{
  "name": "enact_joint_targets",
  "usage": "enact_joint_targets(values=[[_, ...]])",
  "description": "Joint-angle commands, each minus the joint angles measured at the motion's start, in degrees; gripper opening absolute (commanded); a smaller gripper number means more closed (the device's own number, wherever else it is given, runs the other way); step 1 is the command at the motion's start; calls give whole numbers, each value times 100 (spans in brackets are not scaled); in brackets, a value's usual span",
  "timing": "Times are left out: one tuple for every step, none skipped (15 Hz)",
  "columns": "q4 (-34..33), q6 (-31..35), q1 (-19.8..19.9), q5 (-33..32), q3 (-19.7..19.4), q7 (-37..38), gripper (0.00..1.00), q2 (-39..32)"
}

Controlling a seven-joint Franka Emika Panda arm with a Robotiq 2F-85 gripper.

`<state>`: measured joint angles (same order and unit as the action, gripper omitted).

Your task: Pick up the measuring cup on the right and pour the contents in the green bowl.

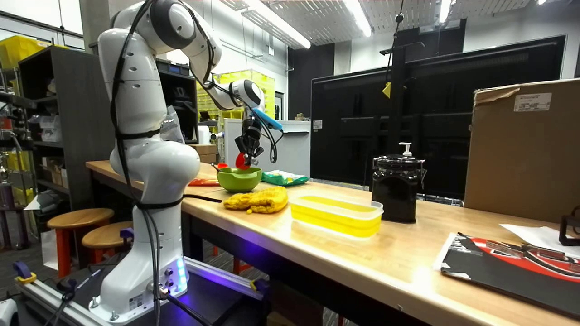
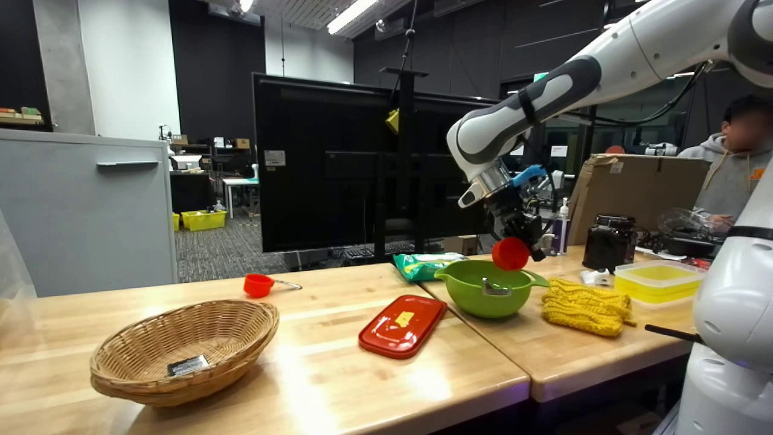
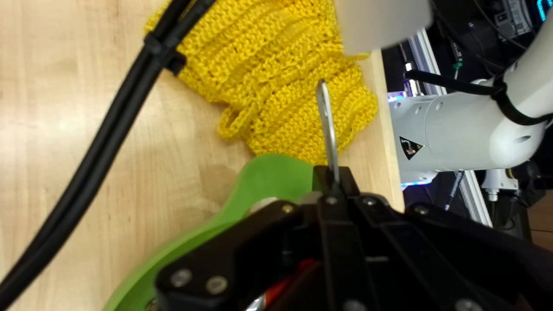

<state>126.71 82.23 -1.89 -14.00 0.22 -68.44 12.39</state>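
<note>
In both exterior views a red measuring cup (image 1: 242, 161) (image 2: 510, 254) hangs tipped on its side just above the green bowl (image 1: 239, 182) (image 2: 483, 300). My gripper (image 1: 248, 157) (image 2: 535, 249) (image 3: 333, 178) is shut on the cup's thin metal handle (image 3: 327, 123), which sticks out past the fingertips in the wrist view. Most of the cup is hidden there behind the black fingers. Inside the bowl, a small shiny piece (image 2: 494, 289) shows. Whether anything is still in the held cup cannot be seen. Another red cup (image 2: 258, 286) lies on the table, far from the gripper.
Beside the bowl lie a yellow knitted cloth (image 1: 260, 199) (image 2: 586, 307), a green packet (image 1: 284, 177) (image 2: 423, 266) and a red lid (image 2: 401, 326). A wicker basket (image 2: 241, 320) stands further off. Near the cloth are a yellow tray (image 1: 336, 216) and a black jar (image 1: 394, 192).
</note>
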Motion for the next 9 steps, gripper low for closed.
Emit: enact_joint_targets(values=[[343, 515, -160, -406, 104, 421, 1, 394], [398, 684, -186, -486, 118, 532, 1, 430], [441, 834, -204, -566, 135, 654, 1, 467], [481, 970, -223, -620, 150, 776, 1, 505], [525, 1096, -241, -649, 153, 879, 1, 539], [560, 1203, -259, -674, 164, 1003, 1, 593], [609, 1313, -277, -673, 171, 1107, 1, 638], [643, 1393, -293, -672, 182, 1216, 1, 691], [680, 1463, -306, -668, 199, 1335, 1, 740]])
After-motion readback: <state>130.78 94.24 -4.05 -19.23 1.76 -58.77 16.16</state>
